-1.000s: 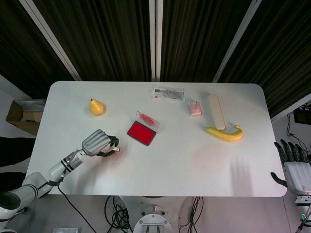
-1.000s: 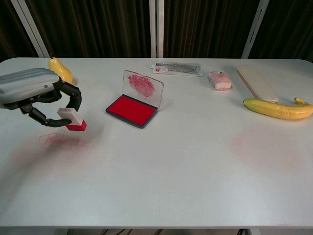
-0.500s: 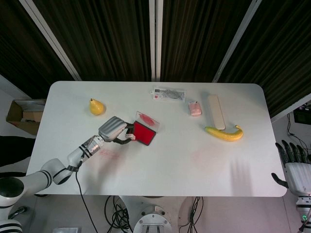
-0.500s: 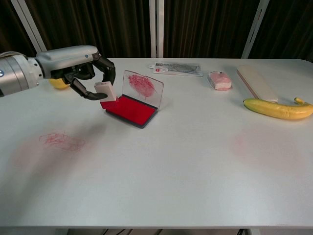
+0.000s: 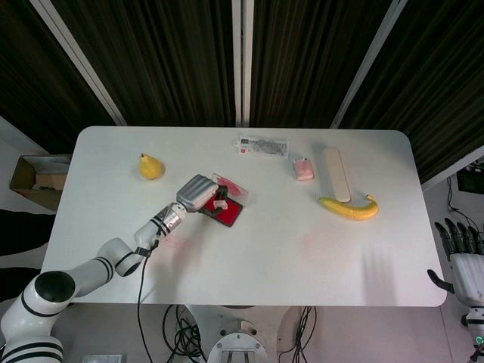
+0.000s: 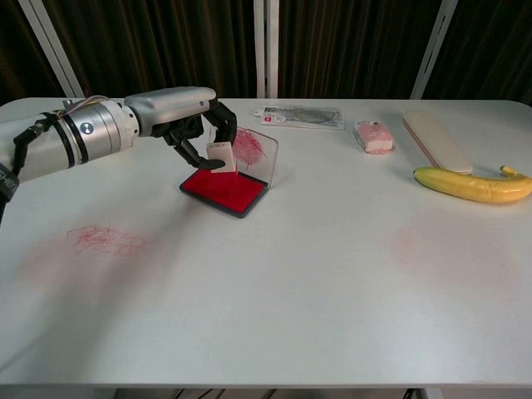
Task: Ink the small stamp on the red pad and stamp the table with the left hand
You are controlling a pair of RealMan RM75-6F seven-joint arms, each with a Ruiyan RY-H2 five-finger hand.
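Left of centre on the white table [image 6: 291,299], the left hand [image 6: 179,112] is pinching the small stamp [image 6: 220,156] in its fingertips, right over the red pad [image 6: 223,187]. From the chest view I honestly can't tell if the stamp face is touching the ink or sitting just above it. The pad's clear lid [image 6: 253,151] stands open on the far side, smeared red, so the hand has that wall just behind it.

Plenty of bare tabletop near and to the right of the pad. A red ink scribble [image 6: 104,239] sits on the near left, well apart from the pad, and a fainter pink smudge [image 6: 432,245] is over on the right.

Other stuff: pear [image 5: 150,166] far left, a flat packet [image 6: 301,116] at the far edge, a pink wrapped block [image 6: 373,136], a long beige bar [image 6: 436,140] and a banana [image 6: 470,184] on the right, all well clear of the arm.

The right hand [image 5: 463,261] hangs off the right edge, fingers spread, holding nothing. A cardboard box [image 5: 36,180] sits off the table's left side.
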